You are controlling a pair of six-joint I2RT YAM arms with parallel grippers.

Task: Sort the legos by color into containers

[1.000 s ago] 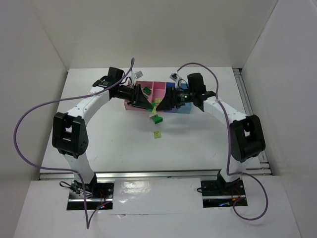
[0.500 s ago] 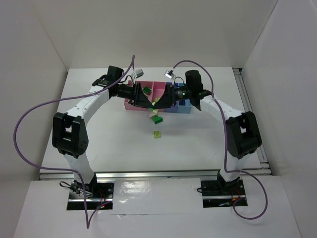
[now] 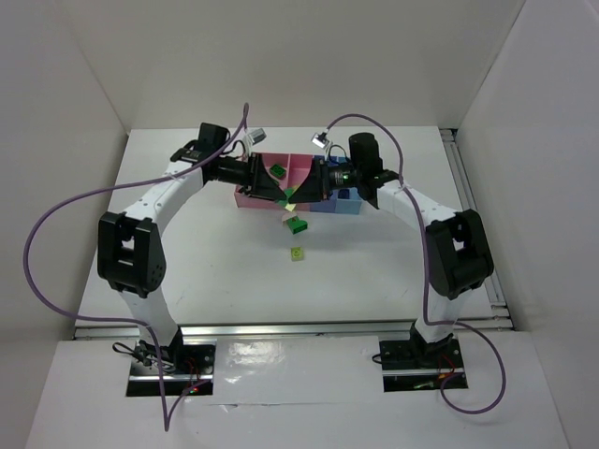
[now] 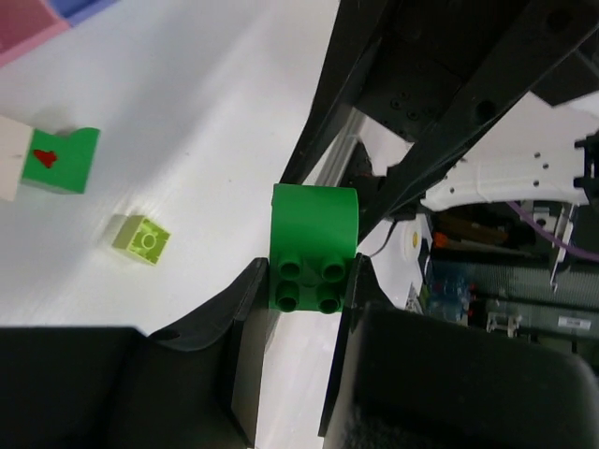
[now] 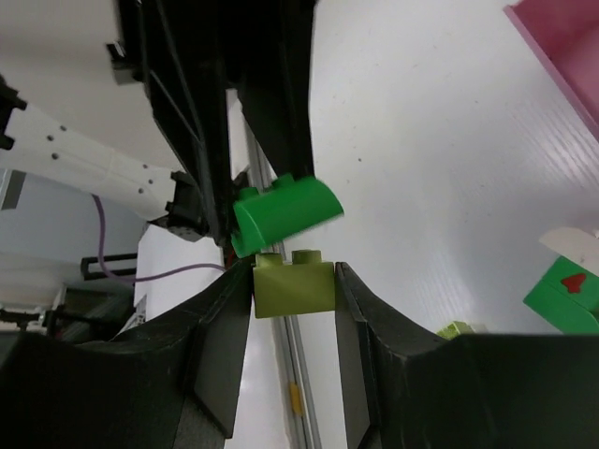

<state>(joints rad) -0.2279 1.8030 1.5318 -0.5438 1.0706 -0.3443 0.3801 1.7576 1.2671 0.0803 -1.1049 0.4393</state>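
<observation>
The left claw point(image 4: 309, 271) and right claw point(image 5: 293, 271) are close together, their held bricks between. The bright green round-topped plastic brick point(image 4: 314, 224) in the left sits against, or just shy of, the yellow-green studded brick point(image 5: 294, 290) pinched in the right. Just beyond both runs the joined row of pink and blue plastic trays point(image 3: 245, 197). Below, a green-and-white brick point(image 3: 296, 224) and a small yellow-green brick point(image 3: 297, 253) dot the otherwise open white surface point(image 3: 206, 262).

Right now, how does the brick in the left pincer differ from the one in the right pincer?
Colour: the green brick is bright green; the yellow-green brick is paler. Shape: the green brick has a rounded face; the yellow-green brick is boxy. Holder: the left pincer grips the green brick, the right pincer the yellow-green brick. Shared: both studded, both airborne.
</observation>
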